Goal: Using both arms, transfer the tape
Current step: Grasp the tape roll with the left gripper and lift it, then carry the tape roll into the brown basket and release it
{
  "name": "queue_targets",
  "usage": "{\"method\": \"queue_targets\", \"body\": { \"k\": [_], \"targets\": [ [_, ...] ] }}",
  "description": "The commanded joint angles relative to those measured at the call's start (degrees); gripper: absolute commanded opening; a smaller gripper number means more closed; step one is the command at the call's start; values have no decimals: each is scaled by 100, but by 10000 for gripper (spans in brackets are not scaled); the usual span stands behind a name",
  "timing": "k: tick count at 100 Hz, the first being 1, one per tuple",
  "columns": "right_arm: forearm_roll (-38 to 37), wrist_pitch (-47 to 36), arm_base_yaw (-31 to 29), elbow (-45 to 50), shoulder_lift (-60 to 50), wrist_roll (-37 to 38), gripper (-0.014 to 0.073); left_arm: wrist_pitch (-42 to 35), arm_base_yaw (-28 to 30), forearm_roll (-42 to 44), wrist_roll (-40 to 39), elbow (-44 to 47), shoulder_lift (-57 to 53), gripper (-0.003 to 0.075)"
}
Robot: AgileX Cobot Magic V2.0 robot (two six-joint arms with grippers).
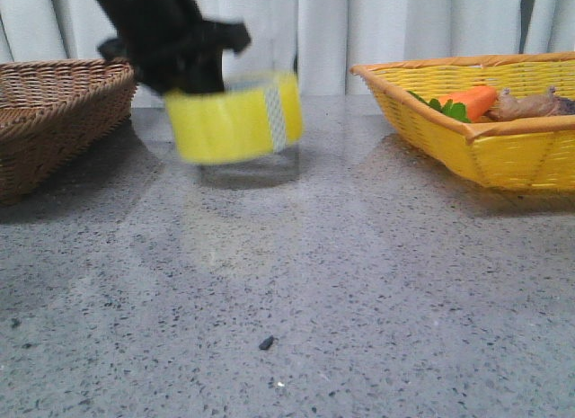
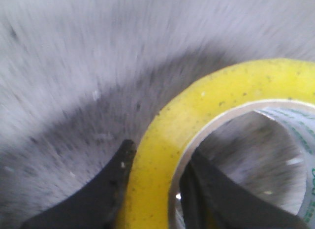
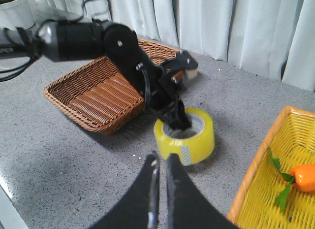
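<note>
The yellow tape (image 1: 234, 121) hangs just above the grey table, blurred, with a dotted white patch on its side. My left gripper (image 1: 202, 81) comes down from the upper left and is shut on the roll's wall. In the left wrist view one finger (image 2: 106, 189) lies outside the tape (image 2: 162, 135) and the other inside its white core. The right wrist view shows the left gripper (image 3: 174, 118) reaching into the tape (image 3: 184, 138). My right gripper (image 3: 161, 157) hovers in front of the roll, apart from it, jaws shut on nothing. It is outside the front view.
A brown wicker basket (image 1: 54, 112) stands at the left, close behind the left arm. At the right a yellow basket (image 1: 485, 139) holds an orange carrot toy (image 1: 472, 102) and a brownish object (image 1: 530, 105). A small dark speck (image 1: 266, 343) lies on the table near the front.
</note>
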Motion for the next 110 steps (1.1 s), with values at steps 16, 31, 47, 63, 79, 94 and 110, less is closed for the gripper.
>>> {"method": "queue_targets", "body": {
  "k": [16, 31, 47, 63, 79, 94, 110],
  "targets": [
    [-34, -507, -12, -134, -23, -17, -56, -251, 326, 452, -31, -853, -1498, -20],
    [-192, -507, -12, -123, -127, -17, -56, 30, 1190, 803, -31, -827, -1911, -20],
    [-319, -484, -12, -121, -214, -17, -56, 262, 2330, 764, -31, -474, -1948, -20],
    [-353, -486, -12, -121, -226, -17, -56, 34, 2940, 428, -31, 292, -1882, -20],
    [-353, -486, -12, -121, -226, -17, -56, -403, 2993, 324, -31, 900, -1798, -20],
    [-353, -486, -12, -121, -226, -17, -56, -551, 2993, 242, -31, 931, -1651, -15],
    [-353, -451, -12, -121, -226, -17, -56, -542, 2993, 39, -31, 931, -1624, 176]
  ]
}}
